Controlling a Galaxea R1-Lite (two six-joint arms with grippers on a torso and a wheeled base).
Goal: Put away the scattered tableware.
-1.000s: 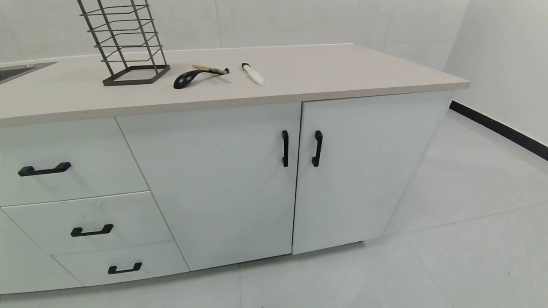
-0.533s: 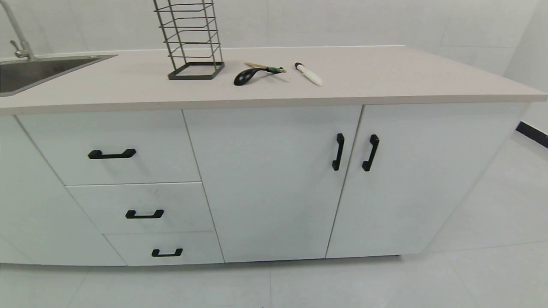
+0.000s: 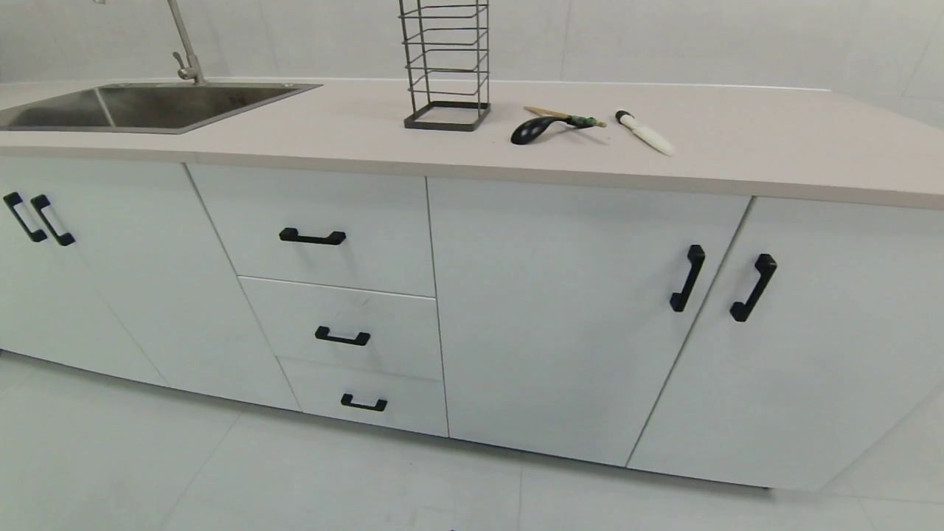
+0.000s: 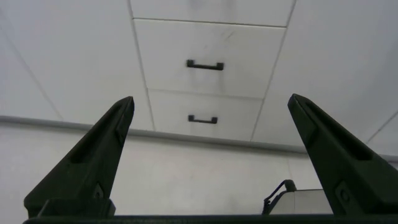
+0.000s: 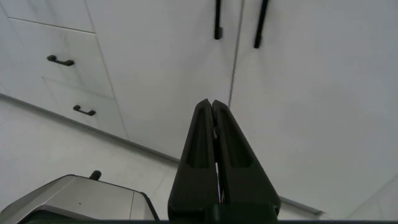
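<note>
The left gripper, jaws spread wide, and the right gripper, pressed almost closed, probably on something thin, hang low before the cabinet fronts, while the black spoon and white knife lie above on the countertop, probably nearer the right arm.

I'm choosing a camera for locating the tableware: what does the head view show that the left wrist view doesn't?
The head view has the countertop carrying the black spoon, a wooden-handled utensil, a white utensil with a black end, the wire rack and the sink. The left wrist view has the left gripper, jaws wide apart, facing the cabinet front near the floor. Both show the lower drawers with black handles.
</note>
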